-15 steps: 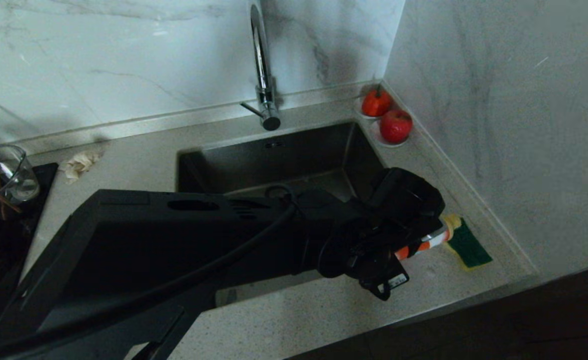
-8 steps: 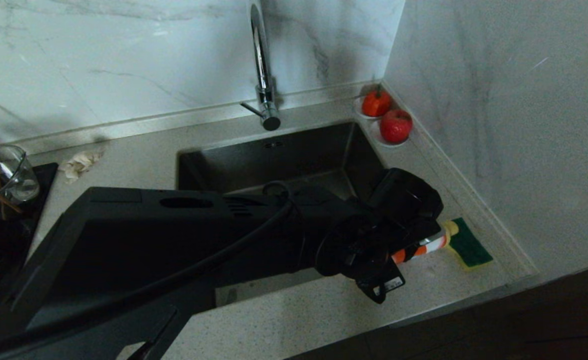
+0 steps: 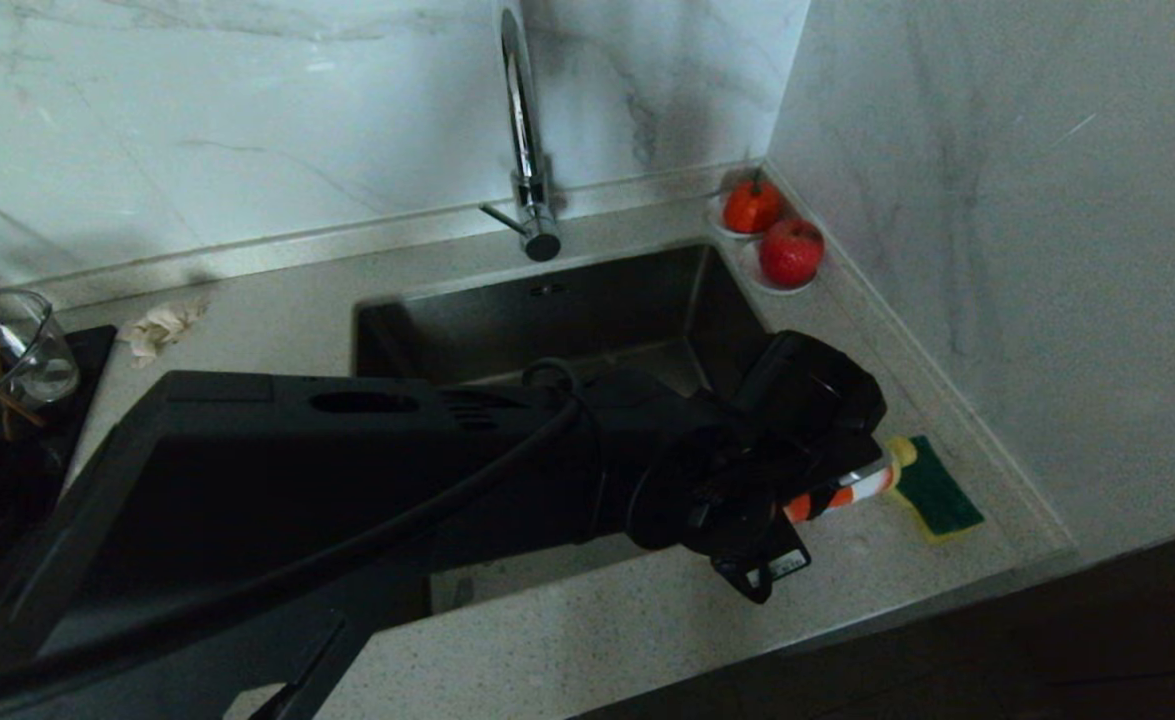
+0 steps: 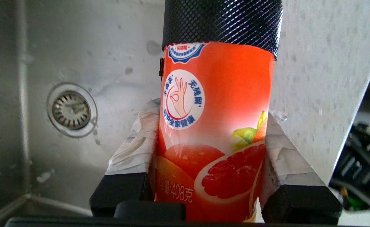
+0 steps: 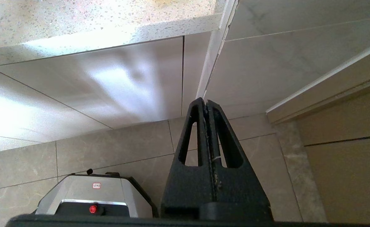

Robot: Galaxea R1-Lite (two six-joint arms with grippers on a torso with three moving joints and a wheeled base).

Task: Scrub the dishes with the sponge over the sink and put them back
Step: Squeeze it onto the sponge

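Head view: the left arm reaches across the sink (image 3: 587, 300) toward four o'clock, and the left gripper (image 3: 847, 490) pinches an orange bottle (image 3: 840, 495) lying roughly level; its yellow cap end touches or just meets the sponge (image 3: 935, 486), which lies green side up on the counter (image 3: 647, 620) at the sink's four o'clock, near the side wall; the faucet (image 3: 525, 140) stands at the sink's twelve o'clock; two red fruits (image 3: 790, 250) on white saucers sit in the corner at two o'clock; a glass jug (image 3: 17, 345) with chopsticks stands far off at nine o'clock, a crumpled tissue (image 3: 159, 326) beside it; neither bowl nor plate can be seen. Left wrist view: taped fingers (image 4: 134, 148) clamp the bottle (image 4: 214, 126) on both sides, over the basin's edge. Right wrist view: the right gripper (image 5: 207, 107) hangs parked in front of the counter edge, over the floor tiles, fingers pressed together.
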